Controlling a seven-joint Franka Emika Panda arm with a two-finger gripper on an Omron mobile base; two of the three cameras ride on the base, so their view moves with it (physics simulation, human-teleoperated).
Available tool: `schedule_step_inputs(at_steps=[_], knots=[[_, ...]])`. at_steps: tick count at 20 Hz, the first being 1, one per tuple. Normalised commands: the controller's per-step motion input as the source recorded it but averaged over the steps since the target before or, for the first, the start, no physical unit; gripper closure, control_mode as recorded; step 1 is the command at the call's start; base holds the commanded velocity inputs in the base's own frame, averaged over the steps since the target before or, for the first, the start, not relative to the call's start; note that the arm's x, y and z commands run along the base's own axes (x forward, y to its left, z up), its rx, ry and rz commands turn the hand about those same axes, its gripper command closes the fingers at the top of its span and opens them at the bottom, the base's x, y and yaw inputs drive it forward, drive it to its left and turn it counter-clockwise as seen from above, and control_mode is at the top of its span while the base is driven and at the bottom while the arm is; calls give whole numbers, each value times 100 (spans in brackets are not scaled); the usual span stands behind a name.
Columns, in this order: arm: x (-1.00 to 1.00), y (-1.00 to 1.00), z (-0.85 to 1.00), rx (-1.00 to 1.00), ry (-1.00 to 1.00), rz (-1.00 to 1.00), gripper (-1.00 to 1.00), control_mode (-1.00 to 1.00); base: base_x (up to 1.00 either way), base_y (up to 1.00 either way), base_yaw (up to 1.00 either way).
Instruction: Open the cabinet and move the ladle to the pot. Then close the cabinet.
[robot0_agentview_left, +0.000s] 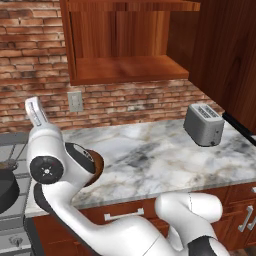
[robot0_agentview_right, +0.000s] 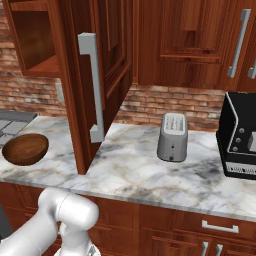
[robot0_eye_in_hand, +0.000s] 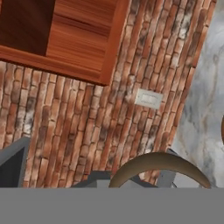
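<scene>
The cabinet stands open: in left base view its interior shelf is at 12 o'clock, bare wood; in right base view the swung-out door w/ long silver bar handle hangs over the counter at 10–11 o'clock. In hand view the cabinet's underside sits at 11 o'clock against the brick wall.

The pot is dark, round, at 9 o'clock edge of left base view on the stove, partly cut off by the frame. A thin grey-brown curved piece, prob. the ladle, arcs across 6 o'clock of hand view; which part of it this is can't be told, nor whether it's in the pot.

Gripper: fingertips partly visible at 6 o'clock of hand view; jaws closed, and whether they clamp anything can't be told. The white arm bends at 8 o'clock of left base view, toward the stove side.

Wooden bowl rests on the marble counter at 9 o'clock of right base view, left of the door; in left base view its rim shows behind the arm's elbow. Silver toaster stands on the counter at 3 o'clock of centre, well apart from the bowl. Black microwave at far 3 o'clock edge. Wall outlet on brick below cabinet.
</scene>
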Motion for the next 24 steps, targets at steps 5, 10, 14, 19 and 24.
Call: schedule_step_inputs(at_steps=[5,10,14,19,24], knots=[[13,6,-21,-1,0,0,100,-100,0,0,0],[11,14,-25,-3,0,0,100,-100,0,0,0],[0,1,-23,-1,0,0,100,-100,0,0,0],[0,1,-21,-1,0,0,100,-100,0,0,0],[0,1,-11,-1,0,0,100,-100,0,0,0]])
